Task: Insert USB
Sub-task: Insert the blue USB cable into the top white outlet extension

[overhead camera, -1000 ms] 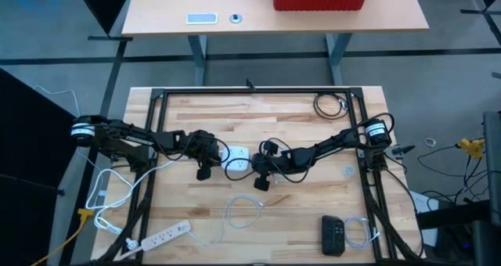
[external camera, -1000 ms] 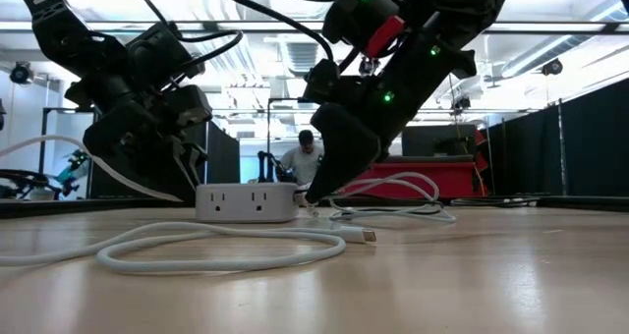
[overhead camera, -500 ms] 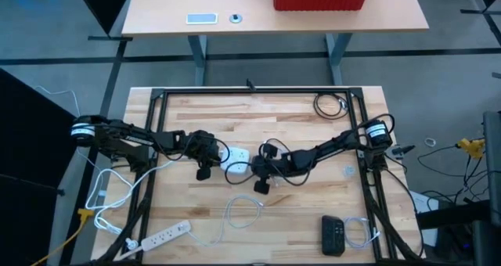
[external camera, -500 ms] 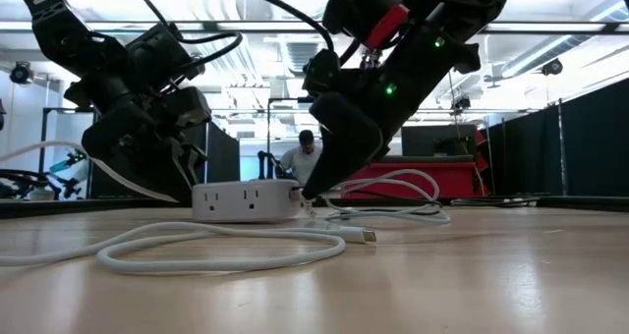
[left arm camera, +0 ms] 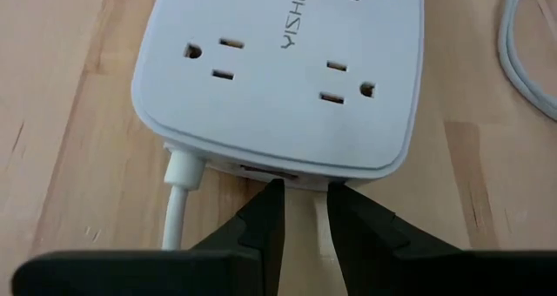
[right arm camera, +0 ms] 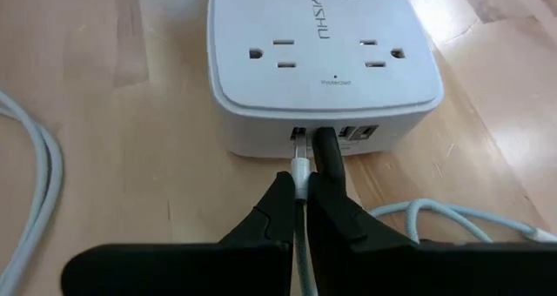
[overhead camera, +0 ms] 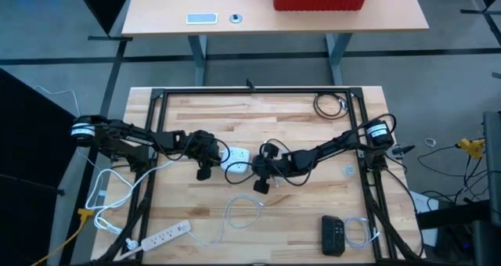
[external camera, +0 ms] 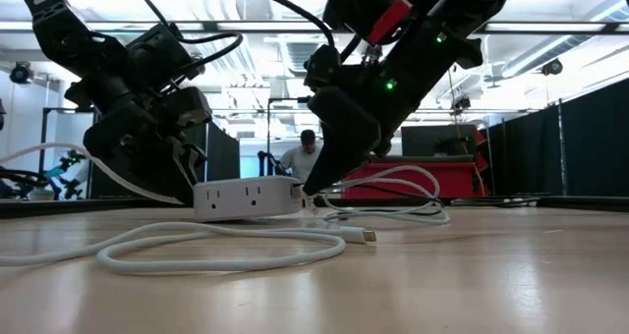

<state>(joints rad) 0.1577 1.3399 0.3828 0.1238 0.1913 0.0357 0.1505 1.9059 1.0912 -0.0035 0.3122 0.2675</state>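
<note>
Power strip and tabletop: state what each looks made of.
Power strip: seemingly moulded white plastic, smooth satin, with soft highlights and rounded edges. Tabletop: apparently wood, butcher-block style, showing joined light planks with visible grain; whether it is sealed cannot be told.

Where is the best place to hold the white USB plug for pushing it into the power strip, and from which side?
Grip the white USB plug on its short body just behind the metal tip, as the right gripper does, approaching along the cable, straight toward the port face of the power strip.
</note>
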